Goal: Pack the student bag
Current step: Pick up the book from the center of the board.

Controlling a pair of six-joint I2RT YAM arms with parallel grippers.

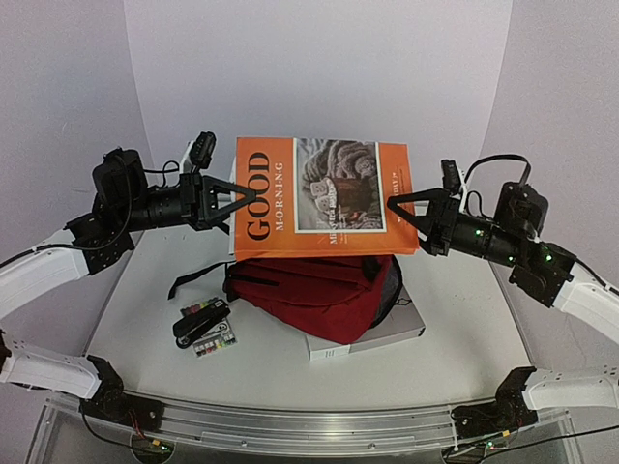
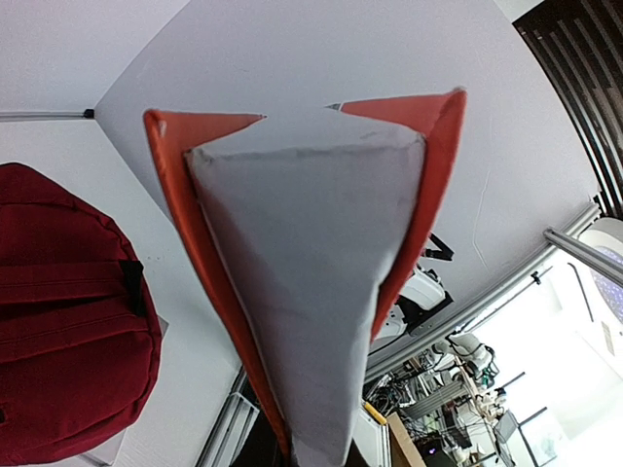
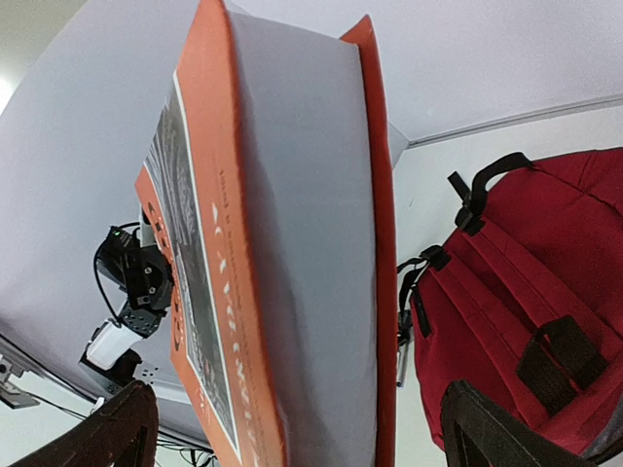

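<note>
Holding the orange book (image 1: 319, 198) above the red bag (image 1: 314, 290), which lies at the table's (image 1: 464, 319) centre, the left tool (image 1: 244, 198) clamps the book's nine-o'clock edge; the right tool (image 1: 401, 208) stands open at three o'clock. Next, I judge, the right tool must close on the book.

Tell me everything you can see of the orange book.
The orange book is a thick softcover: black GOOD and white MORNING lettering and a grey photo on the cover, pale pages. It hangs over the student bag, clear of it. The left gripper pinches its title-side edge; the open right gripper straddles the opposite edge.
</note>
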